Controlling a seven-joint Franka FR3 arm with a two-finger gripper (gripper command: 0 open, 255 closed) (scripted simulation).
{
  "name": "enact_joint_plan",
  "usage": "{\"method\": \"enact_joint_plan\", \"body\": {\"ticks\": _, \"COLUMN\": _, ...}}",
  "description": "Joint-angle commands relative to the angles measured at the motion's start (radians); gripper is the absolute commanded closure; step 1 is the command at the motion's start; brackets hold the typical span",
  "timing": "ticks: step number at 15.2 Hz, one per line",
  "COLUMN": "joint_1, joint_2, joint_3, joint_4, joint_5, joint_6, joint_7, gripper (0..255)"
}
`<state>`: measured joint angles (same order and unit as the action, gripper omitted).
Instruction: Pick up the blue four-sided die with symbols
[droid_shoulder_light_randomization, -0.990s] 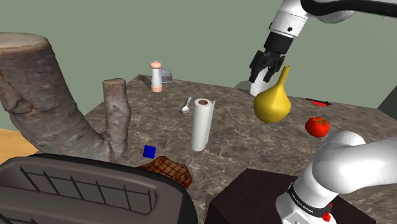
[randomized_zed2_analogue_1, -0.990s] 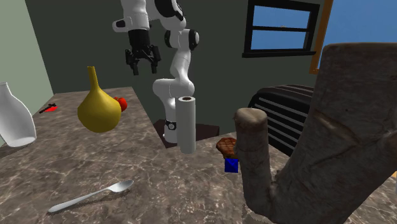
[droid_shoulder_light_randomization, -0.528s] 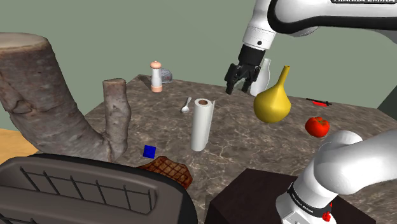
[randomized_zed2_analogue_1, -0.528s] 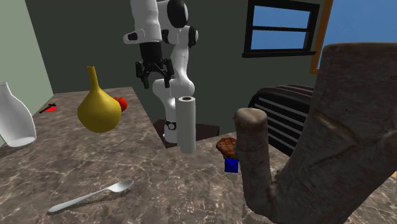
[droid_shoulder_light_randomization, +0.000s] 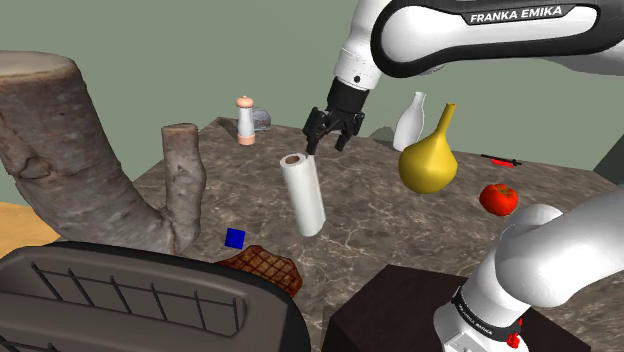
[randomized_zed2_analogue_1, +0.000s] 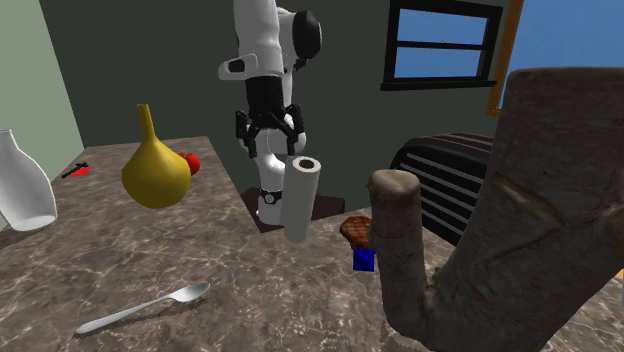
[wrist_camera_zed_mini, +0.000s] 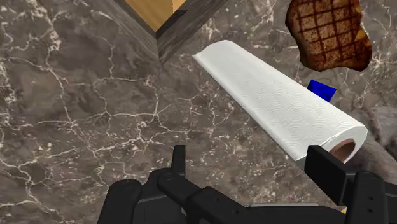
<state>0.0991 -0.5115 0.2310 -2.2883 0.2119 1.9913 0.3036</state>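
Shoulder view: gripper (droid_shoulder_light_randomization: 333, 133) released, jaws apart and holding nothing, close over the top end of the tilted paper towel roll (droid_shoulder_light_randomization: 303, 195). Blue die (droid_shoulder_light_randomization: 235, 238) rests on the marbled tabletop (droid_shoulder_light_randomization: 400, 230), to the shoulder view's left of the roll's base, near the grilled steak (droid_shoulder_light_randomization: 265, 267).

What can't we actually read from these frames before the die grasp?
- Symbols on the blue die: too small in the shoulder and second exterior views.
- Die's shape, wrist view: the tilted paper towel roll covers part of it.
- Whether the open gripper touches the roll: in the wrist view one finger overlaps the roll's end, so contact is unclear.
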Motion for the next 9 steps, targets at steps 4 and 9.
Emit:
{"method": "enact_joint_plan", "body": {"ticks": 4, "joint_1": 0.034, "joint_2": 0.178, "joint_3": 0.076, "joint_4": 0.059, "joint_5": -0.017, "joint_6": -0.022, "joint_7": 0.079, "gripper": 0}}
{"method": "enact_joint_plan", "body": {"ticks": 9, "joint_1": 0.061, "joint_2": 0.348, "joint_3": 0.144, "joint_4": 0.148, "joint_5": -0.060, "joint_6": 0.046, "joint_7": 0.165, "gripper": 0}}
